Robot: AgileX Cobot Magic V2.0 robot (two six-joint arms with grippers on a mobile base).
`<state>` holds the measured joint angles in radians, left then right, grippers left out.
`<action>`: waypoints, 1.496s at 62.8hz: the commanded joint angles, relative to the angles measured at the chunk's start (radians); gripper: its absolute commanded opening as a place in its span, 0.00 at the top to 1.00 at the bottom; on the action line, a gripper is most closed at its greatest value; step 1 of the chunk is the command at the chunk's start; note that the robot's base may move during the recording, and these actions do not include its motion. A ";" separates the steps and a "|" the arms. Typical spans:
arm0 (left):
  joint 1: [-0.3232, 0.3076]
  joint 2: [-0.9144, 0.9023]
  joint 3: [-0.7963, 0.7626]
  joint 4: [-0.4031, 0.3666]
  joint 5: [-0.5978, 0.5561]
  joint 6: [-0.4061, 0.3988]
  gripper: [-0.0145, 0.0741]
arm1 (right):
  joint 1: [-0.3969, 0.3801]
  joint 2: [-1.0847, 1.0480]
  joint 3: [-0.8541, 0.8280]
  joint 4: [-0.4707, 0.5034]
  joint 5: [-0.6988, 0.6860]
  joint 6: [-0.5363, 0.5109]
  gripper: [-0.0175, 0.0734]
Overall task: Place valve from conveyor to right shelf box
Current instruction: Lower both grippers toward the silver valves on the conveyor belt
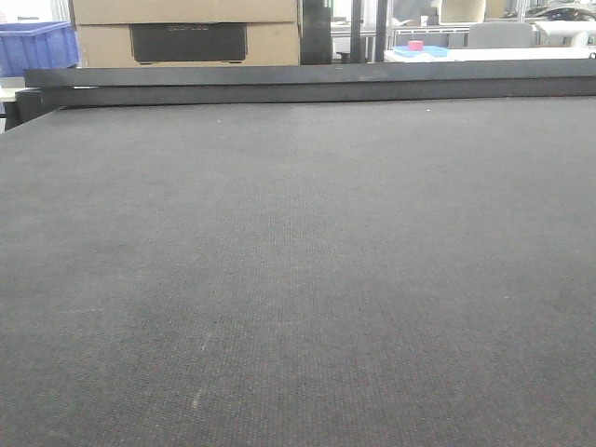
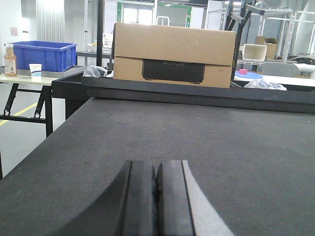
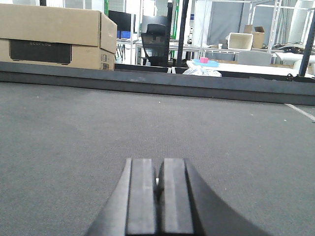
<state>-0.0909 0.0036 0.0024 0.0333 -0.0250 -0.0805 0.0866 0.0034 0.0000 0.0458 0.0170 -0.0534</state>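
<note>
A workshop's cardboard box (image 1: 186,28) stands behind the conveyor (image 1: 298,279). Its dark belt lies flat just in front of the box, and its rail (image 1: 307,86) runs left to right. The left end effector (image 2: 157,196) and the right end effector (image 3: 158,196) sit low over the belt, each with its fingers pressed together.

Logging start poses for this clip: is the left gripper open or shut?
Shut. In the left wrist view, the left gripper has its two dark fingers pressed together with nothing between them. The conveyor stretches ahead.
</note>
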 commanded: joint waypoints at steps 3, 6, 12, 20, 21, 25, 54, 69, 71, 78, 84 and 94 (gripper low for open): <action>0.003 -0.004 -0.002 -0.007 -0.015 -0.001 0.96 | 0.003 -0.003 0.000 -0.006 -0.017 -0.001 0.99; 0.003 -0.004 -0.002 -0.007 -0.015 -0.001 0.96 | 0.003 -0.003 0.000 -0.006 -0.017 -0.001 0.99; 0.003 -0.004 -0.002 -0.007 -0.015 -0.001 0.96 | 0.003 -0.003 0.000 -0.006 -0.017 -0.001 0.99; 0.003 -0.004 -0.002 -0.007 -0.015 -0.001 0.96 | 0.003 -0.003 0.000 -0.006 -0.017 -0.001 0.99; 0.003 -0.004 -0.002 -0.007 -0.015 -0.001 0.96 | 0.003 -0.003 0.000 -0.006 -0.017 -0.001 0.99; 0.003 -0.004 -0.002 -0.007 -0.015 -0.001 0.96 | 0.003 -0.003 0.000 -0.006 -0.017 -0.001 0.99; 0.003 -0.004 -0.002 -0.002 -0.019 -0.001 0.96 | 0.003 -0.003 0.000 -0.006 -0.042 -0.001 0.99; 0.003 -0.004 -0.157 0.000 0.198 -0.001 0.96 | 0.003 -0.003 -0.080 0.129 0.061 -0.001 0.99; 0.003 -0.004 -0.202 0.000 0.255 -0.001 0.96 | 0.003 -0.003 -0.114 0.129 0.110 -0.001 0.99; 0.003 0.052 -0.336 0.000 0.384 -0.001 0.96 | 0.003 0.016 -0.203 0.126 0.204 -0.001 0.99; 0.003 0.142 -0.446 0.000 0.467 -0.001 0.96 | 0.003 0.088 -0.280 0.126 0.237 -0.001 0.99; 0.003 0.356 -0.644 -0.002 0.581 -0.001 0.96 | 0.003 0.272 -0.420 0.126 0.334 -0.001 0.99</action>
<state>-0.0887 0.2681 -0.5518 0.0333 0.5070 -0.0805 0.0866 0.1931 -0.3576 0.1707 0.3028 -0.0534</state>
